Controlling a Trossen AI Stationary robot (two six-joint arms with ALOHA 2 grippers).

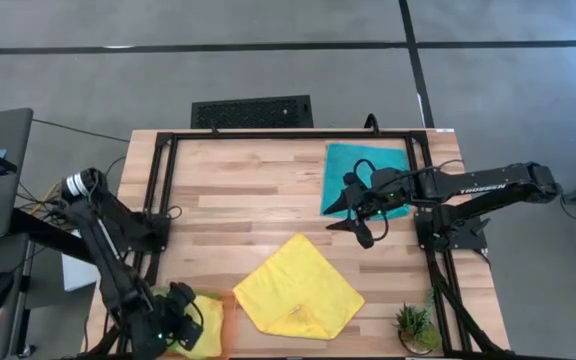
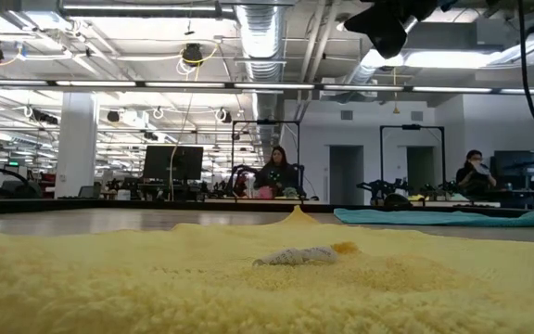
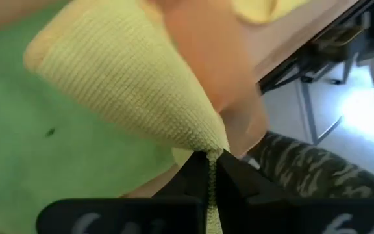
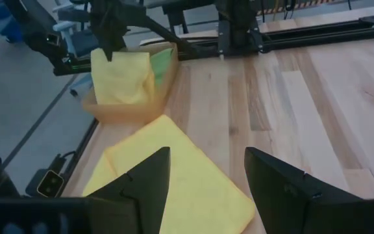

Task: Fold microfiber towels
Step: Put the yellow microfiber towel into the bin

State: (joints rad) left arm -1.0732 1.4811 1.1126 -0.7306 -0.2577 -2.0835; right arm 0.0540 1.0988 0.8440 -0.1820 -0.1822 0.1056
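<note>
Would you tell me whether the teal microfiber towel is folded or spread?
Spread: the teal microfiber towel lies flat as one rectangle, partly under the open right gripper.

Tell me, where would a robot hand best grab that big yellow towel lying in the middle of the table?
Probably at a corner. The yellow towel lies flat like a diamond, so its middle offers nothing to pinch. The corner pointing toward the teal towel sits nearest the open right hand, which hangs above the bare wood. Coming straight down from above, that hand could likely close on that thin tip.
</note>
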